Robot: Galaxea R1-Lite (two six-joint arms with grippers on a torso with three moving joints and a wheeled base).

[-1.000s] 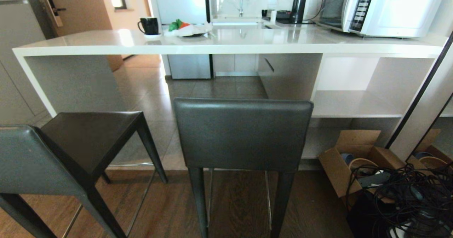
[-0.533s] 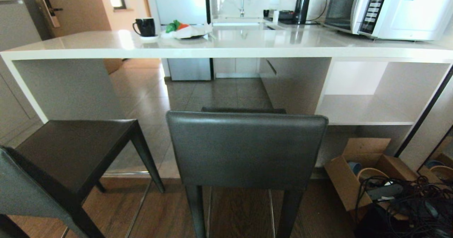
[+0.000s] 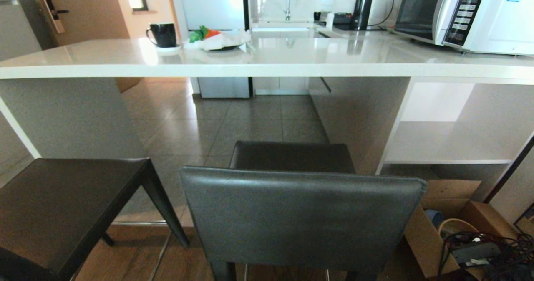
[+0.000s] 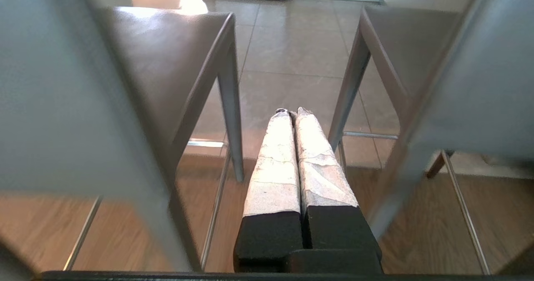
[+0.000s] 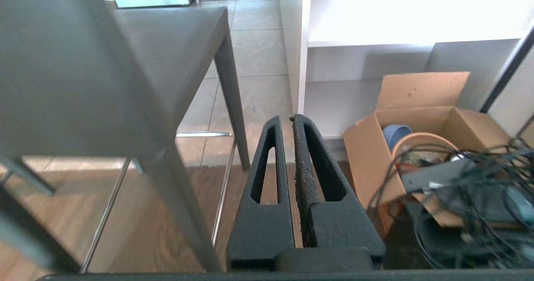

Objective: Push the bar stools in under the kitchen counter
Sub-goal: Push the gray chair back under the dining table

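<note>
Two bar stools stand before the kitchen counter [image 3: 267, 66]. The middle stool [image 3: 300, 218] has its grey backrest toward me and its seat pointing at the opening under the slab. At the lower left, the second stool [image 3: 62, 201] sits square to the counter. Neither gripper shows in the head view. My left gripper [image 4: 292, 113] is shut and empty, low between the left stool [image 4: 167, 59] and the middle stool [image 4: 413, 43]. Just right of the middle stool [image 5: 167, 51], my right gripper [image 5: 285, 118] is also shut with nothing in it.
A black mug [image 3: 162, 34], a plate of food [image 3: 217, 41], a kettle [image 3: 362, 11] and a microwave [image 3: 467, 13] are on the counter. Shelves [image 3: 454, 143] fill its right end. An open cardboard box [image 3: 442, 231] and tangled cables [image 3: 492, 251] lie on the floor at the right.
The whole view has shifted: the counter and both stools now loom closer and lower, so the camera has moved forward. The arms have moved too.
</note>
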